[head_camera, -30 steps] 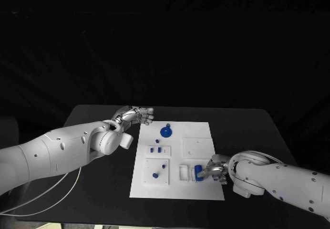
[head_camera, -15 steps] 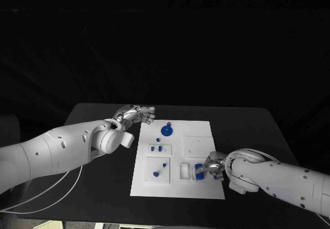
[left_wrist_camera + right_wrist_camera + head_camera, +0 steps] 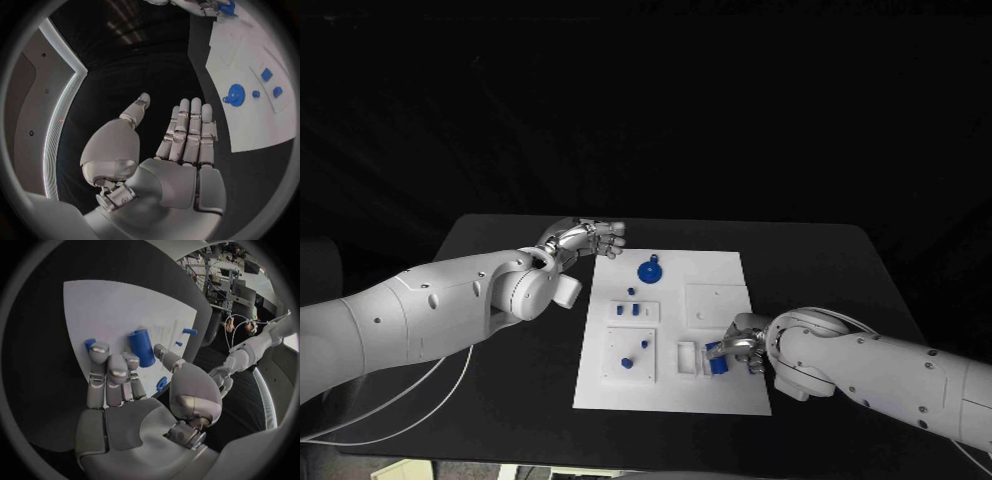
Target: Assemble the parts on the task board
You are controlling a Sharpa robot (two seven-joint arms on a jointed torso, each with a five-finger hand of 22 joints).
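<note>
The white task board (image 3: 668, 395) lies in the middle of the black table. A blue cylinder (image 3: 717, 358) lies on its near right part, beside a white slot block (image 3: 685, 360). My right hand (image 3: 744, 350) reaches over the board edge at the cylinder. In the right wrist view the cylinder (image 3: 142, 347) sits between the thumb and the bent fingers (image 3: 109, 372) of that hand (image 3: 125, 385); a true pinch cannot be made out. My left hand (image 3: 584, 240) hovers off the board's far left corner, fingers straight and holding nothing (image 3: 184, 145).
A blue round part (image 3: 649, 272) stands at the far end of the board, also seen from the left wrist (image 3: 235, 94). Small blue squares (image 3: 633, 313) and pegs (image 3: 626, 366) sit on the board's left half. Black table (image 3: 834, 270) surrounds the board.
My right hand has crept a little to the left and farther onto the board, closing in on the blue cylinder. The left hand has stayed in place.
</note>
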